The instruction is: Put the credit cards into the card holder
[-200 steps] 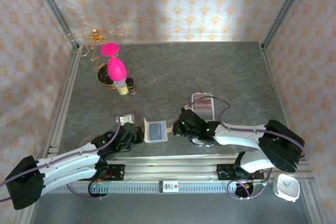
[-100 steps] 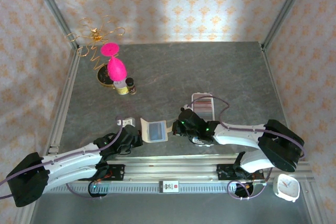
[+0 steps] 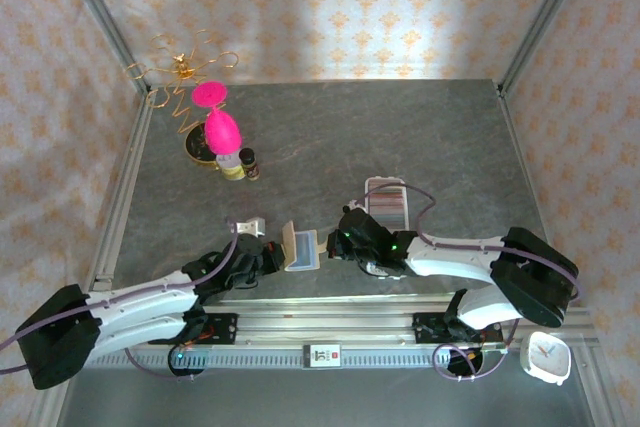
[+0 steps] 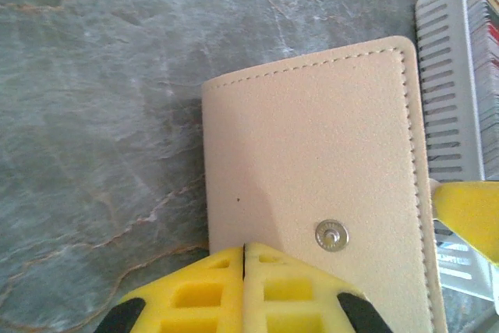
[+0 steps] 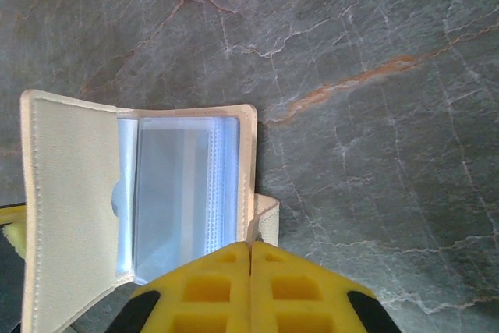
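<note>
1. The card holder (image 3: 303,250) lies low in the centre of the top view, on the grey marbled table (image 3: 400,127), directly between the two grippers. Its left cover tilts up off the table; its right half lies flat.
2. The left gripper (image 3: 275,255) sits just left of the holder, clenched, with no gap and nothing between its yellow fingers. In the left wrist view its tips meet at the bottom edge of the frame against the tan cover, close to the round metal snap (image 4: 333,235).
3. The right gripper (image 3: 332,247) sits just right of the holder, also clenched, with nothing pinched. In the right wrist view its tips touch the holder's right edge at bottom centre, beside the small tab (image 5: 267,222).
4. That view shows the holder open: clear plastic sleeves (image 5: 183,193) in the middle and a tan flap to the left. I cannot tell whether a card sits inside the sleeves.
5. The credit cards (image 3: 388,205) stand edge-on in rows in the white tray (image 3: 386,183), just up and right of the right gripper, apart from the holder.
6. An upside-down pink goblet by a gold wire stand (image 3: 180,72) and small jars (image 3: 232,165) occupy the upper left. A white clock (image 3: 545,357) sits in the lower right corner.
</note>
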